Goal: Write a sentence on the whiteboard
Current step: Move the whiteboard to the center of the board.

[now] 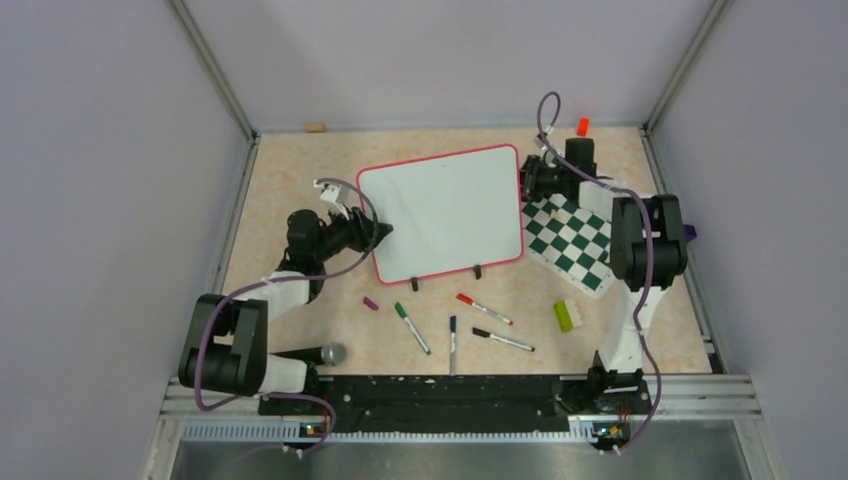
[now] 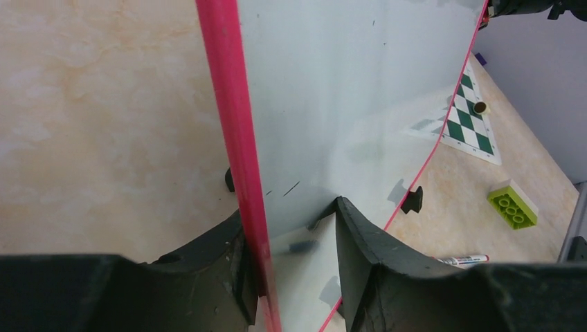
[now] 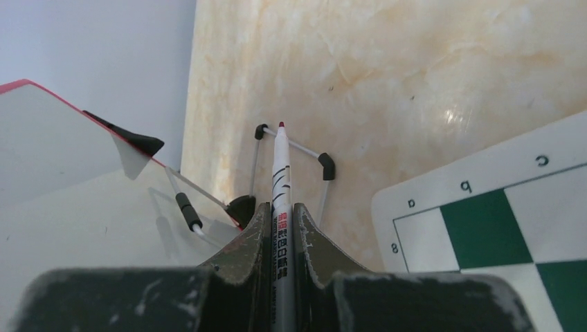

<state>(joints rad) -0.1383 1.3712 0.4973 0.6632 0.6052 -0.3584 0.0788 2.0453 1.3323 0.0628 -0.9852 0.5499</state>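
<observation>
While the left claw (image 2: 289, 211) straddles the whiteboard's (image 1: 445, 210) 9 o'clock edge, its jaws stand about half spread. The red-pink rim (image 2: 228, 104) runs up between the fingers, tight against one with a gap to the other, so nothing is pinched yet.

The whiteboard sits mid-bench (image 1: 300, 180). Its long axis runs roughly 9 to 3 o'clock, the 3 o'clock end skewed a touch toward the back wall, and its two black feet (image 1: 477, 270) are on the 6 o'clock edge.

For room to move, bare bench runs along the 12 o'clock edge and out past 9 o'clock. It is tighter at 3 o'clock, where the chess mat (image 1: 572, 248) lies just beside the board. At 6 o'clock loose pens (image 1: 484, 309) and a green brick (image 1: 565, 316) are scattered.

Up at the 2 o'clock corner the right claw (image 3: 281, 207) is clamped on a marker (image 3: 280, 166). Only the right wrist view shows it, lying lengthwise between the fingers with its red tip pointing straight ahead to 12 o'clock. The same view catches a wire frame (image 3: 322, 162) with black caps by the board's corner. The rim between the left fingers shows clearly only in the left wrist view.
</observation>
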